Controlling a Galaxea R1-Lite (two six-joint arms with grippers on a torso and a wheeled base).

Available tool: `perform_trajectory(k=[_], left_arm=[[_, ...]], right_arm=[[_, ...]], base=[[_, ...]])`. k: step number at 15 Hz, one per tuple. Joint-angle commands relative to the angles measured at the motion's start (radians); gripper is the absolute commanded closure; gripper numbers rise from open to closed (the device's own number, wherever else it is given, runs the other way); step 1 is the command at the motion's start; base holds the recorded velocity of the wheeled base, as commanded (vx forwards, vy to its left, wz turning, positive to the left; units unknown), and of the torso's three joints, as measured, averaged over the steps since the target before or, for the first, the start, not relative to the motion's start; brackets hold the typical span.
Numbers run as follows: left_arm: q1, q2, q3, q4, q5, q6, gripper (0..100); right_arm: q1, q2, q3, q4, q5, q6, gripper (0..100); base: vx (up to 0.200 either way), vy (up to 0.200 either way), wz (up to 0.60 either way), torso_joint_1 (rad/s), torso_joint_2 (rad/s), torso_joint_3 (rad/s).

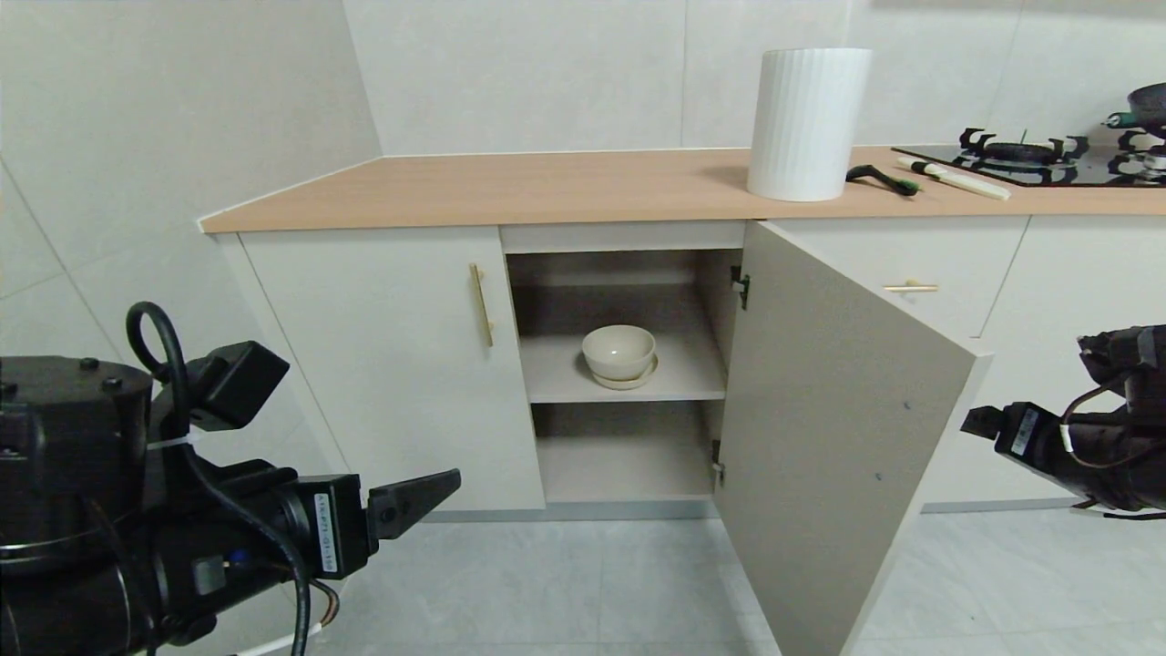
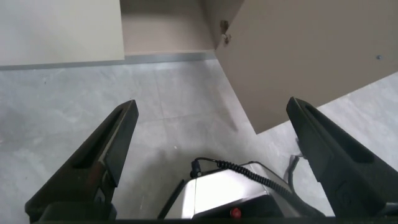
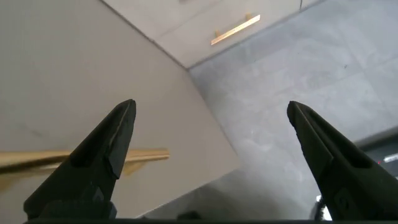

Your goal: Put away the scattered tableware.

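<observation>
A beige bowl [image 1: 618, 351] rests on a small plate [image 1: 629, 380] on the middle shelf of the open cabinet [image 1: 619, 273]. The cabinet door [image 1: 820, 410] is swung out towards me. My left gripper [image 1: 437, 487] hangs low at the left, in front of the closed left door, well short of the shelf. Seen from the left wrist, that gripper [image 2: 211, 106] stands open over the floor with nothing between its fingers. My right gripper [image 1: 979, 424] is at the right, just past the open door's edge. In its own view the right gripper [image 3: 210, 106] is open and empty, facing the door's outer face [image 3: 93, 93].
On the wooden counter [image 1: 510, 187] stand a tall white ribbed container [image 1: 806, 123], a black and green tool [image 1: 882, 177] and a pale stick-shaped utensil [image 1: 952, 179], next to a gas stove [image 1: 1029, 155]. The lower shelf [image 1: 624, 465] holds nothing. Grey floor tiles [image 1: 583, 583] lie below.
</observation>
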Motion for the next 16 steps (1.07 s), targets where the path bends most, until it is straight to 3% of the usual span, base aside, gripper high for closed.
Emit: perform_trajectory(k=[1, 8, 16], left_arm=[[0.0, -0.001, 0.0, 0.0, 0.0, -0.001, 0], [0.0, -0.006, -0.008, -0.002, 0.002, -0.002, 0], [0.003, -0.001, -0.046, -0.003, 0.006, -0.001, 0]], right_arm=[[0.013, 0.044, -0.001, -0.014, 0.002, 0.014, 0], [0.194, 0.096, -0.014, -0.1, -0.004, 0.06, 0], [0.48, 0.3, -0.205, -0.091, 0.002, 0.057, 0]], base=[[0.0, 0.0, 0.0, 0.0, 0.0, 0.0], [0.0, 0.0, 0.0, 0.0, 0.0, 0.0], [0.0, 0.0, 0.0, 0.0, 0.0, 0.0]])
